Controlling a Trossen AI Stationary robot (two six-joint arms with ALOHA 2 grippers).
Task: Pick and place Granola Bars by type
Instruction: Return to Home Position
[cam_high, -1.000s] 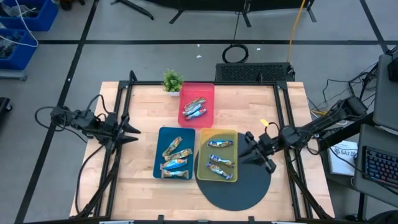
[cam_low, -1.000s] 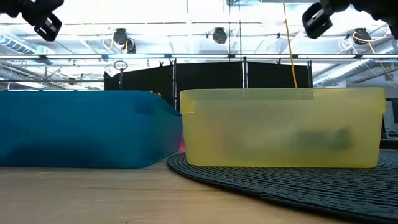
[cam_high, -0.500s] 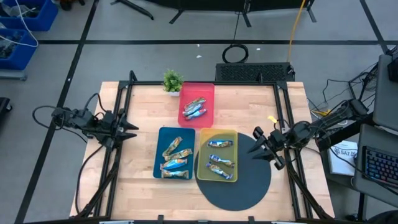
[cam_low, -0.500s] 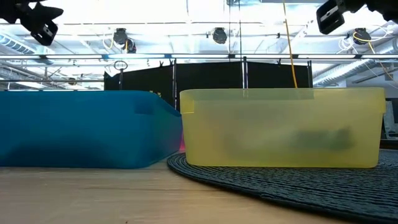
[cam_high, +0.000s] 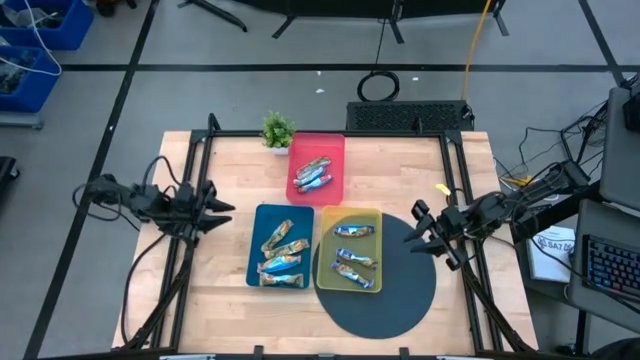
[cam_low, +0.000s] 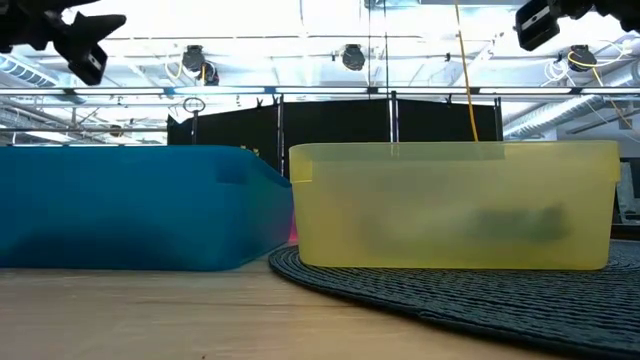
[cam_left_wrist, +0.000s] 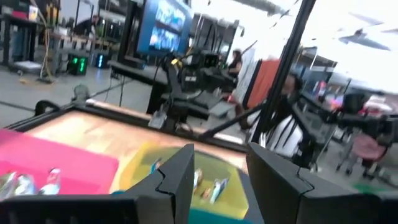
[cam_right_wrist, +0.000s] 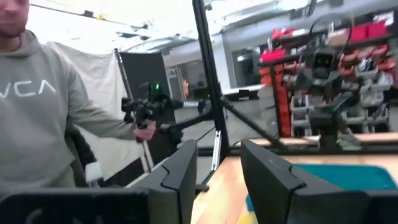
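The Granola Bars (cam_high: 350, 231) are small, crinkly foil-wrapped sticks, glossy under the lights. All of them lie inside three shallow rectangular plastic trays in the middle of the pale wooden table (cam_high: 230, 300).

The red tray (cam_high: 320, 148) stands at the far side, beside a small green potted plant (cam_high: 277, 130). It holds the silvery-blue bars (cam_high: 312, 176) in a tight bunch, their long axes roughly across the tray's short side and tipped a little.

The blue tray (cam_high: 262, 212) holds the tan and gold bars (cam_high: 282, 258), loosely ranked down its length. Most lie crosswise, and the one at the far end slants.

Just beside it on the right, the translucent yellow tray (cam_high: 328, 250) holds the blue-wrapped bars (cam_high: 355, 262). One lies crosswise at the far end and the others lie on a diagonal. This tray rests partly on a dark round mat (cam_high: 395, 305), whose weave shows as coarse ribs in the low view.

The left gripper (cam_high: 228, 208) hangs above the table's left side, to the left of the blue tray. Its fingers are spread and hold nothing. The right gripper (cam_high: 410, 232) hangs over the mat's far right edge, to the right of the yellow tray. Its fingers are parted and the gap is empty. Both point inward at the trays.

Beyond the table, the right wrist view shows a person in a grey hooded sweatshirt (cam_right_wrist: 43, 118).
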